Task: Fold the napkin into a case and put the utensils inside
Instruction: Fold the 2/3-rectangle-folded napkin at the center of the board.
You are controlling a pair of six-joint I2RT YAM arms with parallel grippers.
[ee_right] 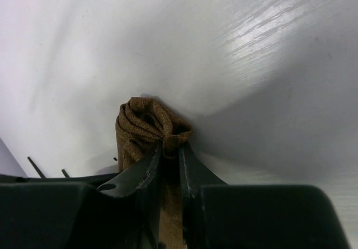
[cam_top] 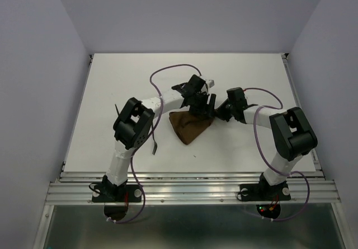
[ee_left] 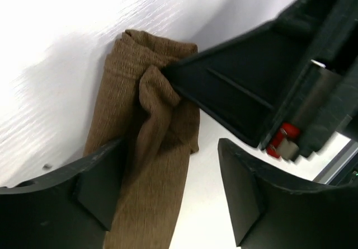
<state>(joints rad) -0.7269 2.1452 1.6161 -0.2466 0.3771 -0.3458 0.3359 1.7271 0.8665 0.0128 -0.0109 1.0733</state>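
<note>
The folding step is in hand: the soft dark brown cloth napkin is lying bunched and only partly folded on the white worktop, and no neat case has been made yet. A puckered fold at one end of the napkin is pinched between the closed fingers of the right tool, and the cloth bulges out just past its tips. The left tool is held wide open. The napkin runs under and between its fingers, but nothing is gripped, and the tip of the right tool is seen just ahead of it. For the next move, it is judged that the pinched fold must be pulled over and laid flat. A fresh edge may also need to be taken by the left tool, so that a long narrow pouch is formed. One thin dark metal utensil is seen well behind the left tool, beside the left arm, and is partly hidden by it. A second thin dark line farther out cannot be named for sure. In the top view both tools are crowded together and part of the napkin is covered by them. How many layers are pinched cannot be made out.
</note>
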